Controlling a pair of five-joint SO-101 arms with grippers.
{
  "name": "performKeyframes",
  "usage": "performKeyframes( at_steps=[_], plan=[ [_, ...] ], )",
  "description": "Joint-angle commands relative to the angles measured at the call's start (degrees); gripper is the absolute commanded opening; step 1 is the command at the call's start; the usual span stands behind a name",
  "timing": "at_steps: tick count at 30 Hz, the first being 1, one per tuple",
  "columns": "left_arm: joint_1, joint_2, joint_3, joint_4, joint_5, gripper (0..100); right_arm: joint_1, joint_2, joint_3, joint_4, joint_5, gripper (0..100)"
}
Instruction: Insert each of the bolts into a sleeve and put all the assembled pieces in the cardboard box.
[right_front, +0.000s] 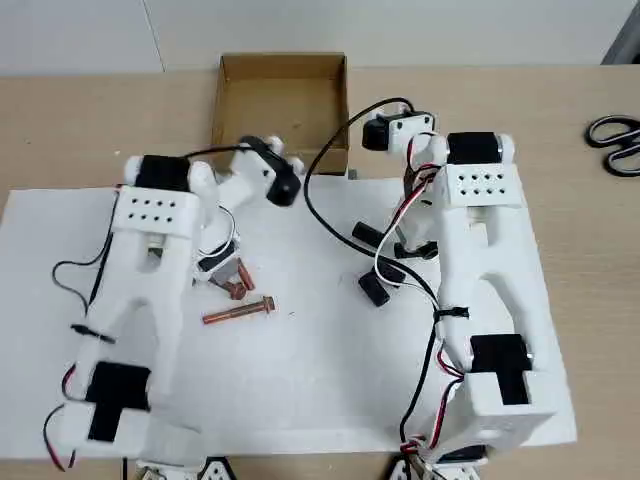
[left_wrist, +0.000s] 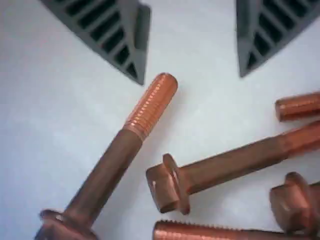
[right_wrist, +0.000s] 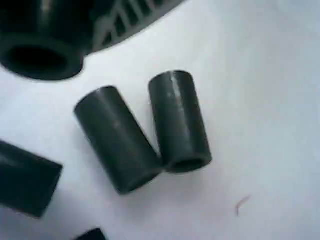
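Note:
Several copper bolts lie on the white sheet (right_front: 330, 400): one long bolt (right_front: 238, 311) apart, others (right_front: 237, 279) bunched at my left gripper (right_front: 213, 258). In the left wrist view that gripper (left_wrist: 192, 55) is open, low over the sheet, with the threaded end of a bolt (left_wrist: 150, 107) just below the gap and more bolts (left_wrist: 225, 167) beside it. Black sleeves (right_front: 374, 290) lie by my right gripper (right_front: 405, 245). Its wrist view has two sleeves side by side (right_wrist: 117, 137) (right_wrist: 180, 120), a third (right_wrist: 25, 180), and one end-on (right_wrist: 42, 55) against the gripper's dark ribbed part. The cardboard box (right_front: 330, 75) stands open at the back.
Scissors (right_front: 615, 145) lie on the wooden table at the far right. Black cables (right_front: 330, 215) loop across the sheet between the arms. The sheet's front middle is bare.

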Motion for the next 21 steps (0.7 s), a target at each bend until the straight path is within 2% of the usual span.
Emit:
performKeyframes(
  at_steps=[1,8,14,21],
  plan=[
    [0.35,2.29,-2.24,1.41,-4.22,12,1.01,-3.38,-1.41,0.40,-0.88,0.6],
    [1.76,5.27,-2.24,1.32,-6.51,12,1.10,-3.56,3.60,0.40,-0.97,0.7],
    [4.84,5.10,-2.15,1.32,-5.01,10,1.10,-3.65,5.36,0.31,-2.73,0.8],
    [5.01,5.10,-1.54,1.32,-4.13,10,1.19,-3.74,5.36,0.40,-2.55,0.8]
  ],
)
